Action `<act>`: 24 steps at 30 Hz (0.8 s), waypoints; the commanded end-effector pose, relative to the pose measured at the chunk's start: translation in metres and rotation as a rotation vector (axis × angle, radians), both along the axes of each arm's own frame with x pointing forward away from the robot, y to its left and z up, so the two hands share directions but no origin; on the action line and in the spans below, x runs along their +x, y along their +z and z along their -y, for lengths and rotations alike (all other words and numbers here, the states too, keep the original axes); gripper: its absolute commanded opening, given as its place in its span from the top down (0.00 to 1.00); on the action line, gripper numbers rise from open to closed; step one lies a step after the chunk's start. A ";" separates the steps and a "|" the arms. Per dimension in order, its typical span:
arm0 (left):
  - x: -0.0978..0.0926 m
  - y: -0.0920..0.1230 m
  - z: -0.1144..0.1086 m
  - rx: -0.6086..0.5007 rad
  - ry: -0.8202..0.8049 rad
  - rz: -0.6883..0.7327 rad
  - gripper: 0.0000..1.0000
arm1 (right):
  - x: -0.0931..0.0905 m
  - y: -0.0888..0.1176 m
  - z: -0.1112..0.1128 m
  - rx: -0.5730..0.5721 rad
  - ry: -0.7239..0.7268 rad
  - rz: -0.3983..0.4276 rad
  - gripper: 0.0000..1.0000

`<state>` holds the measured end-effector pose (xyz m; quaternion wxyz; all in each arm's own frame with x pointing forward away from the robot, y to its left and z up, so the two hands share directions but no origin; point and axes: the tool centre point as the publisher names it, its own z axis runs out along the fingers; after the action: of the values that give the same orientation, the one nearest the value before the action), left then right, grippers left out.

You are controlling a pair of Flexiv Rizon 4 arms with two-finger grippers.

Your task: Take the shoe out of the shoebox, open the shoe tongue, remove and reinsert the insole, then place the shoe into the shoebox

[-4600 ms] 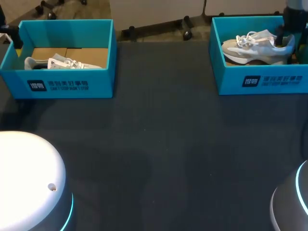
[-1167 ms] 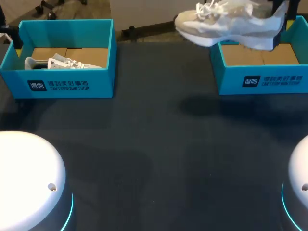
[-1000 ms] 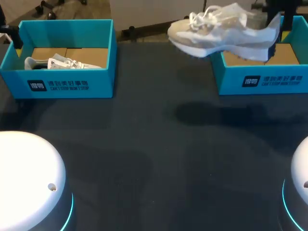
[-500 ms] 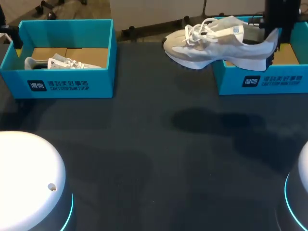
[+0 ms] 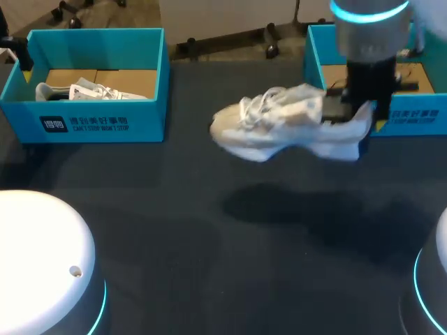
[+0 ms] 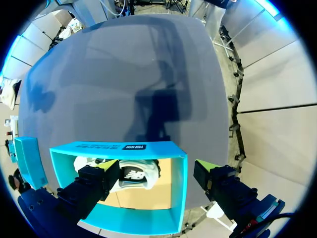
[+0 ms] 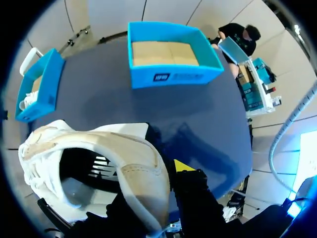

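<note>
The right jaws grip the heel of the white shoe, held in the air above the dark surface, in front of the right shoebox. The left jaws stand open at the left shoebox, which contains a second shoe.

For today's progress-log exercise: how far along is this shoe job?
Done: the white lace-up sneaker is out of the right-hand teal cardboard shoebox, which sits empty. In hand: the right jaws hold its heel above the dark table. Left: tongue, insole out and in, reboxing.
</note>
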<state>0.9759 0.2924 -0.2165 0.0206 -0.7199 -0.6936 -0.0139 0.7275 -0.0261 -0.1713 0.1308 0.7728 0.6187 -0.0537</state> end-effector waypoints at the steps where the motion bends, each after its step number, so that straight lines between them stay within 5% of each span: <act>1: 0.000 0.000 0.000 0.002 -0.001 0.000 0.00 | -0.015 -0.022 -0.018 -0.012 -0.016 0.000 1.00; 19: 0.000 0.000 0.000 0.002 -0.001 0.000 0.00 | -0.025 -0.032 -0.025 0.004 -0.038 -0.017 1.00; 24: 0.000 0.000 0.000 0.002 -0.001 0.000 0.00 | -0.055 -0.064 -0.058 -0.033 -0.018 -0.029 1.00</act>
<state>0.9759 0.2924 -0.2165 0.0206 -0.7199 -0.6937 -0.0139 0.6824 0.0072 -0.2126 0.1195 0.7782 0.6126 -0.0703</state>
